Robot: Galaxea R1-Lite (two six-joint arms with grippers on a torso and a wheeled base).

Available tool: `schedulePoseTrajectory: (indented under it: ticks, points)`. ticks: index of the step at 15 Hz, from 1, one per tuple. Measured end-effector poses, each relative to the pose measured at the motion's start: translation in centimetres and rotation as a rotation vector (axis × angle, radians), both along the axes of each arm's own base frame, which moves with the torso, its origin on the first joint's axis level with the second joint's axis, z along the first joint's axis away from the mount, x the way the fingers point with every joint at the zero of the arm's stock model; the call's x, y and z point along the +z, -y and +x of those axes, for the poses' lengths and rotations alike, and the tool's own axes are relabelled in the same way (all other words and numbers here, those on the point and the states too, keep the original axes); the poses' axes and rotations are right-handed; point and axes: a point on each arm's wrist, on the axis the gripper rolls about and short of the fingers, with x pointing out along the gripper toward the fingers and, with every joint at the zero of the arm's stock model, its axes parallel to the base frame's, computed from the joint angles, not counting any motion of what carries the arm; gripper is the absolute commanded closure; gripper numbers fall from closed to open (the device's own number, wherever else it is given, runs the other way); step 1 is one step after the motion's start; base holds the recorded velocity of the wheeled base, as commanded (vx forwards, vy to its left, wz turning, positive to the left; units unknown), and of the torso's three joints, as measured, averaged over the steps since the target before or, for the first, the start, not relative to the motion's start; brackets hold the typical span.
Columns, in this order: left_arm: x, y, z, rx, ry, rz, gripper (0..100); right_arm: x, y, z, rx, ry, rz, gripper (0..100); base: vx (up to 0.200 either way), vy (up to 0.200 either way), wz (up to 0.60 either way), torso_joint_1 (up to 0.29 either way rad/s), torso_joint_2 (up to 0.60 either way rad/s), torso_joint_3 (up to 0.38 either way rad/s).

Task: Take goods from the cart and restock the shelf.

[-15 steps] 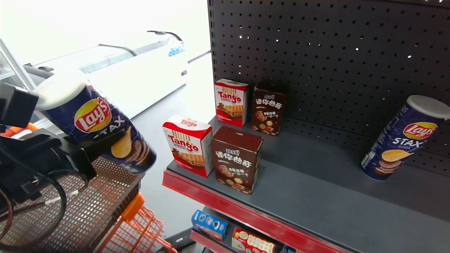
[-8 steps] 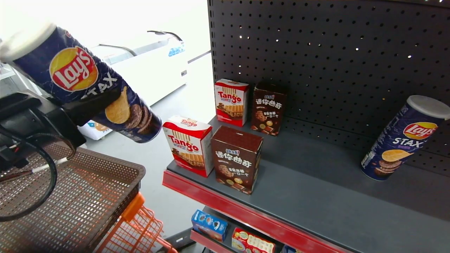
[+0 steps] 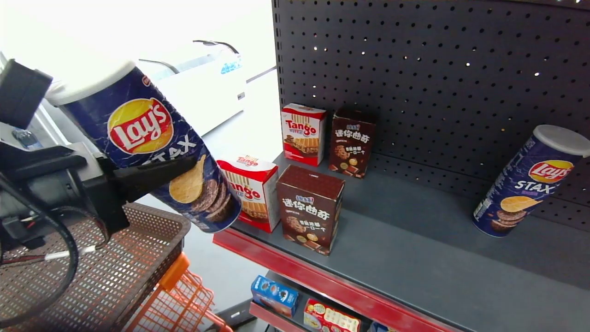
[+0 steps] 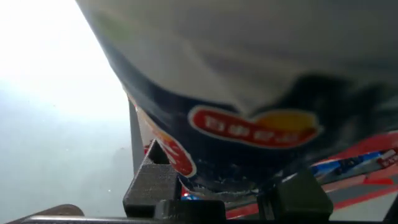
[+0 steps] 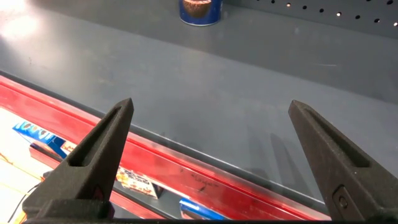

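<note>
My left gripper (image 3: 152,177) is shut on a dark blue chips can (image 3: 147,147) with a white lid, held tilted above the cart's perforated basket (image 3: 106,272), its base just left of the shelf's red front edge (image 3: 295,269). The left wrist view has the same chips can (image 4: 249,118) close up between the fingers (image 4: 155,180). A second chips can (image 3: 530,182) stands in front of the pegboard at the shelf's right. My right gripper (image 5: 227,162) is open over the grey shelf board (image 5: 249,81), with the second can's base (image 5: 200,11) beyond it.
Two red-and-white wafer boxes (image 3: 251,191) (image 3: 303,133) and two brown cookie boxes (image 3: 311,207) (image 3: 352,142) stand on the shelf's left part. The shelf's middle is bare (image 3: 415,230). A lower shelf holds small packages (image 3: 276,295). An orange cart frame (image 3: 184,299) sits beneath the basket.
The left gripper with the chips can rose, then swung right toward the shelf; the can now overlaps the front wafer box. Shelf goods stay put.
</note>
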Motion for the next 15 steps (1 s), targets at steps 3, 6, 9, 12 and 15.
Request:
schedulePoseTrajectory:
  ticks: [3,6,9,12,15]
  points:
    - [0.3,0.1,-1.7,-0.036,-0.03,0.011,100,0.0,0.0,0.0,-0.001,0.0,-0.001,0,0.0,0.0,0.0,0.0,0.0,0.0]
    - [0.3,0.3,-3.5,-0.089,-0.086,0.032,100,0.0,0.0,0.0,0.0,0.0,-0.001,0,0.0,0.0,0.0,0.0,0.0,0.0]
    - [0.2,0.9,-5.3,-0.172,-0.127,0.053,100,0.0,0.0,0.0,0.0,0.0,-0.001,0,0.0,0.0,0.0,0.0,0.0,0.0]
    - [0.1,1.3,-6.1,-0.227,-0.122,0.056,100,0.0,0.0,0.0,0.0,0.0,-0.001,0,0.0,0.0,0.0,0.0,0.0,0.0]
    - [-0.5,1.3,-6.3,-0.242,-0.11,0.086,100,0.0,0.0,0.0,0.0,0.0,0.0,0,0.0,0.0,0.0,0.0,0.0,0.0]
